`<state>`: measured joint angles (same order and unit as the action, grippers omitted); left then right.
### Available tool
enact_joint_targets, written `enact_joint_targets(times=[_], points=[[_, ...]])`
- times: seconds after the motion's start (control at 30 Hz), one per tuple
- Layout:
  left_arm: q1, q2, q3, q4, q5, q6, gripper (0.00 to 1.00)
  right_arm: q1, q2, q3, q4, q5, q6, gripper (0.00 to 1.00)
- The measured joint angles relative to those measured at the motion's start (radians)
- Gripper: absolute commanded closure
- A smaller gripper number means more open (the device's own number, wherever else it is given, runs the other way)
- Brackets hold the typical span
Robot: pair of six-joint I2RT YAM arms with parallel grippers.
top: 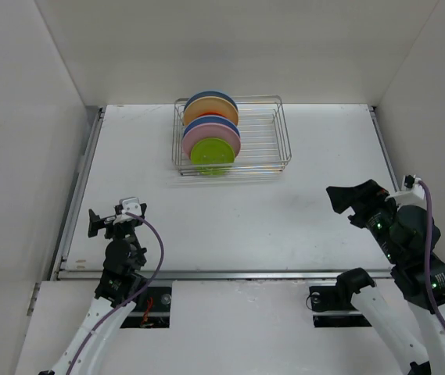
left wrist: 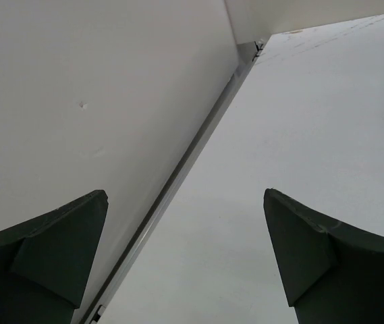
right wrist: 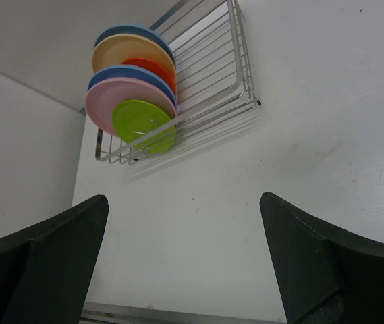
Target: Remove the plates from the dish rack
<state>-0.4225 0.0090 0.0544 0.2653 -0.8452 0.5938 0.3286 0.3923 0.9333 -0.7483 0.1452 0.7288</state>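
Observation:
The dish rack (top: 265, 137) stands at the back middle of the white table. Several plates stand upright in its left half. From front to back they are lime green (top: 210, 154), pink (top: 199, 139), blue (top: 226, 125), orange-red (top: 216, 116), cream (top: 205, 108) and another blue (top: 210, 97). The right wrist view shows the rack (right wrist: 227, 81), the green plate (right wrist: 141, 121) and the pink plate (right wrist: 102, 101) far ahead. My left gripper (top: 115, 215) (left wrist: 185, 199) is open and empty at the front left. My right gripper (top: 347, 205) (right wrist: 183, 199) is open and empty at the front right.
White walls enclose the table on the left, back and right. A metal rail (left wrist: 192, 148) runs along the table's left edge beside my left gripper. Another rail (top: 230, 274) runs along the front edge. The rack's right half holds no plates.

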Motion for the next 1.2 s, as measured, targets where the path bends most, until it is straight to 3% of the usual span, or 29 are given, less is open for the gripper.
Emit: enact_joint_targets(times=[0.4,0.5,0.63,0.73,0.87,0.97,1.13,1.2], points=[[0.000,0.000,0.000,0.000,0.002,0.000,0.00,0.000,0.123,0.057,-0.027,0.000,-0.036,0.00],[0.003,-0.001,0.018,-0.092,0.074,0.002,0.00,0.000,0.191,0.105,-0.027,-0.037,-0.084,0.00],[0.004,0.006,0.215,-0.443,0.368,0.065,0.00,0.000,0.327,0.215,-0.018,-0.121,-0.180,0.00],[0.003,0.061,0.415,-0.562,0.510,0.055,0.00,0.005,0.471,0.326,0.024,-0.201,-0.262,0.00],[0.004,0.295,0.686,-0.656,0.608,0.024,0.00,0.061,0.703,0.495,0.097,-0.242,-0.367,0.00],[0.004,0.429,0.795,-0.760,0.687,0.019,0.00,0.136,0.891,0.626,0.136,-0.223,-0.451,0.09],[0.004,0.658,1.007,-1.003,0.818,-0.005,0.00,0.237,1.215,0.868,0.148,-0.234,-0.570,0.35],[0.004,0.723,1.068,-1.037,0.857,-0.027,0.00,0.248,1.321,0.940,0.162,-0.253,-0.599,0.36]])
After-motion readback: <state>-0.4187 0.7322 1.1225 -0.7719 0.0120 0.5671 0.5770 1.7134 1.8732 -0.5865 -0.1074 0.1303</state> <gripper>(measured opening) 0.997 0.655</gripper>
